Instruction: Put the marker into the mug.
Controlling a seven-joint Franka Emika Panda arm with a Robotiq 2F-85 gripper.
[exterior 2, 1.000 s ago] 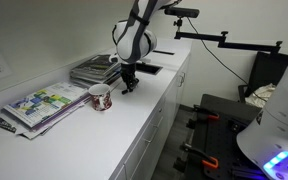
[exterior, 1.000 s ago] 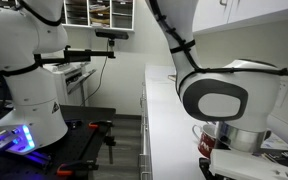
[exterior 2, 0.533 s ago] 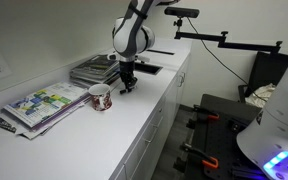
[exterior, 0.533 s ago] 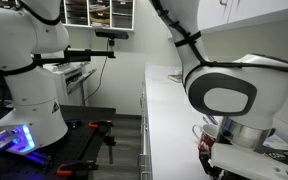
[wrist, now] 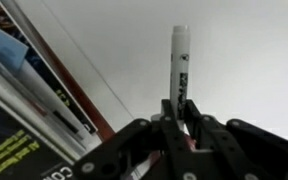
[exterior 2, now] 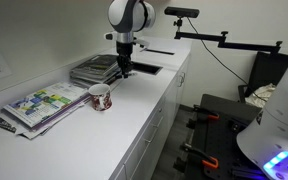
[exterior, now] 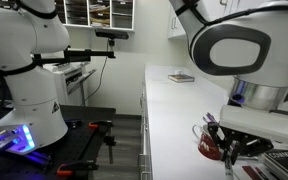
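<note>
Claw (wrist: 181,108) is clamped shut on the upper end of the marker (wrist: 181,60). The marker projects straight out between the fingers, over bare white desk (wrist: 239,60), with book edges (wrist: 24,85) alongside. In an exterior view the claw hangs above the desk (exterior 2: 134,125), near a stack of dark books (exterior 2: 92,70). The mug (exterior 2: 101,97) stands upright on the desk, lower than the claw and apart from it, just beside colourful books (exterior 2: 44,103). The marker is not in the mug.

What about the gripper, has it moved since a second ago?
Yes. In an exterior view the gripper has lifted, sitting higher above the mug than before, marker clamped.
</note>
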